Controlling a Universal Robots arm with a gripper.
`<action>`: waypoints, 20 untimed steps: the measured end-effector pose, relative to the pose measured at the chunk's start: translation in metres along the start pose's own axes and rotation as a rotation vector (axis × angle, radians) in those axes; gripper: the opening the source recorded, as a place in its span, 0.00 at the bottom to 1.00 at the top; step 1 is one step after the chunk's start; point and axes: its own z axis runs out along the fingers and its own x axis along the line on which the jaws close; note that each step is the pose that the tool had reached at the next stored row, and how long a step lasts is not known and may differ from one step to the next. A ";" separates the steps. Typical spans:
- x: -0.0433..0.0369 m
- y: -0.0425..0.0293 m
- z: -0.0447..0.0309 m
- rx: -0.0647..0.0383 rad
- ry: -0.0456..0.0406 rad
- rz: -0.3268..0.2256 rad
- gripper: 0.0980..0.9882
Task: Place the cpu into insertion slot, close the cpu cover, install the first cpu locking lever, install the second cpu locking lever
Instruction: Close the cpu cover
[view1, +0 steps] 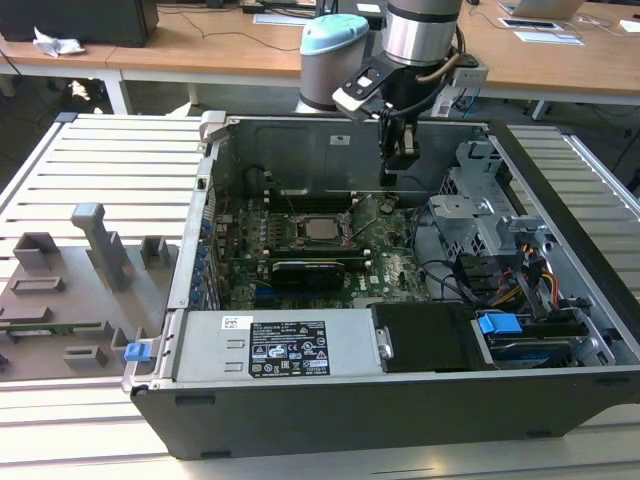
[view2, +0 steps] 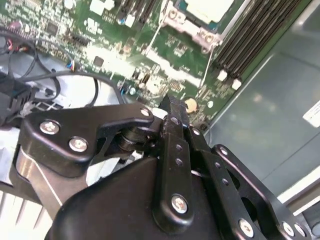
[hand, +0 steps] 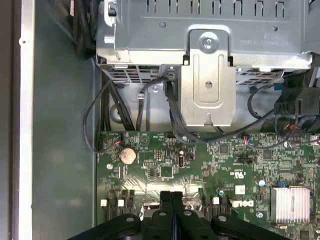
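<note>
cpu (view1: 322, 228) sits in the insertion slot (view1: 345, 244), mid-motherboard (view1: 390, 265), flat, silver top up. It's square, so no long axis; edges run parallel to the board's. cpu cover (view1: 298, 228) looks down over it. Lever wire (view2: 156, 32): can't tell if latched. My tool (view1: 399, 160) is clenched and empty, over the board's far edge.

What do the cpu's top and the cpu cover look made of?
The cpu: pale silvery-grey metal top, matte, with an even dull sheen. The cpu cover around it: apparently thin dark-grey metal, judging by its flat frame and faint glints; coating unclear.
</note>
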 end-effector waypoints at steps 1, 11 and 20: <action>0.0002 0.0050 0.0001 0.000 -0.0012 0.000 0.01; 0.0002 0.0121 0.0002 0.000 -0.0018 0.000 0.01; 0.0005 0.0121 0.0065 0.000 -0.0017 0.000 0.01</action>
